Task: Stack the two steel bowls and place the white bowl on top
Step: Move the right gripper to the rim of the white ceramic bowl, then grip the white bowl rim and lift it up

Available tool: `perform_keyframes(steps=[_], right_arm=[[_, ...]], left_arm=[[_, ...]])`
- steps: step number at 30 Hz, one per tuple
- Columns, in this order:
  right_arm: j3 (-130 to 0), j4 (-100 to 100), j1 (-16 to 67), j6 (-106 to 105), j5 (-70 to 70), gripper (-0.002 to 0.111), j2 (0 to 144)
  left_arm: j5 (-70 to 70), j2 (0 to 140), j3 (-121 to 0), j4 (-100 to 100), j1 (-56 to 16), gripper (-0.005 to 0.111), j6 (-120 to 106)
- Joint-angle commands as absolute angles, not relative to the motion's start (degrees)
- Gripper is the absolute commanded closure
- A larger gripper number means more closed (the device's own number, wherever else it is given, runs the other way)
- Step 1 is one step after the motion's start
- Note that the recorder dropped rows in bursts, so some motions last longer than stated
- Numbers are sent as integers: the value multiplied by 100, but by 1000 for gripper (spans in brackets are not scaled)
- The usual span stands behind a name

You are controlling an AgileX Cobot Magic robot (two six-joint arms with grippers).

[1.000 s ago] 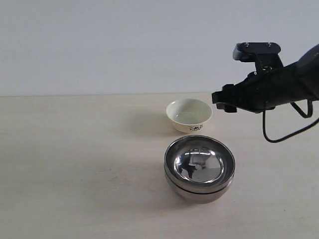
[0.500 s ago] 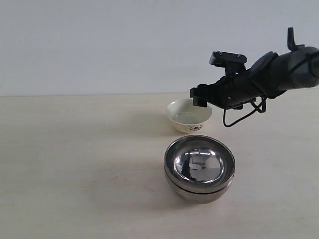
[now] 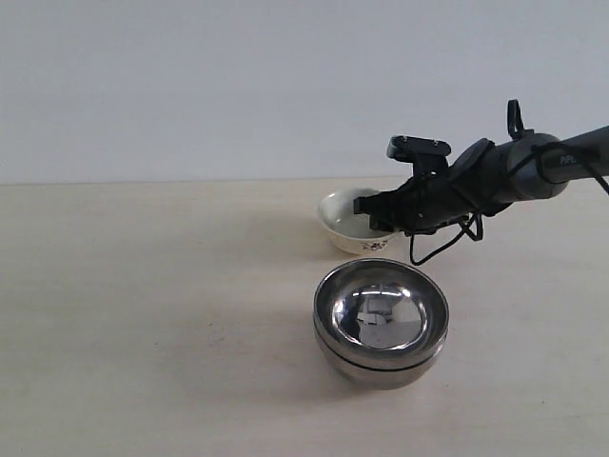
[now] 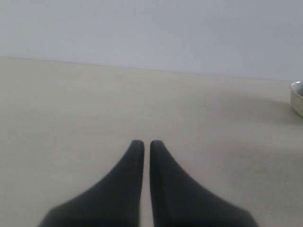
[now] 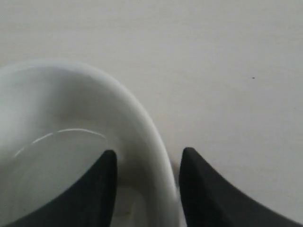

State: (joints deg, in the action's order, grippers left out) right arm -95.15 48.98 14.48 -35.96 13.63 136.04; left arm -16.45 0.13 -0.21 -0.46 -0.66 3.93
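The small cream-white ceramic bowl point(image 3: 344, 225) sits right at the tip of the right hand point(image 3: 367, 204). In the right wrist view the bowl point(image 5: 66, 113) has its thick, glossy, rounded rim running between the two dark fingers of the right hand point(image 5: 148, 152). One finger point(image 5: 102, 184) is down inside the smooth glazed hollow and the other point(image 5: 201, 189) is outside over the tabletop. The fingers are spread apart astride the wall, with a sliver of space on each side, so they are not clamped on it. A small dark floral mark shows low on the bowl's outer side, on the side facing the exterior camera.

Nearer the camera than the hand and well below it in the exterior view, the two round, mirror-bright steel bowls point(image 3: 381, 319) are nested one inside the other. A thin seam shows between their rims, and their curved polished sides reflect the surroundings. They stand apart from the ceramic bowl.

The tabletop point(image 3: 143, 314) is pale, matte wood grain. A thin black cable loops under the right arm.

The left hand point(image 4: 143, 143) has its smooth, tapered black fingers drawn together with only a hairline slit between them and nothing in them. The ceramic bowl's rim point(image 4: 298, 97) shows far off to its side.
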Motion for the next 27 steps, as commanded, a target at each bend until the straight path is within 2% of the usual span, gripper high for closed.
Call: perform_keyframes(steps=[1,2,3,9,20,27], right_arm=[[-9544,4897,1455,-3764,1500,96,13592],[-9544,4897,1455,-3806,1528,106,13583],[-9544,4897,1455,-3819,1552,108,13557],[-9544,4897,1455,-3819,1795,108,13174],[-9523,4897,1455,-3782,3662,108,11483],[-8791,4804,1455,-3805,3629,108,10442]], left_arm=[[-1630,0,0,-38,-52,103,443],[-1630,0,0,-38,-52,103,443],[-1630,0,0,-38,-52,103,443],[-1630,0,0,-38,-52,103,443],[-1630,0,0,-38,-52,103,443],[-1630,0,0,-38,-52,103,443]])
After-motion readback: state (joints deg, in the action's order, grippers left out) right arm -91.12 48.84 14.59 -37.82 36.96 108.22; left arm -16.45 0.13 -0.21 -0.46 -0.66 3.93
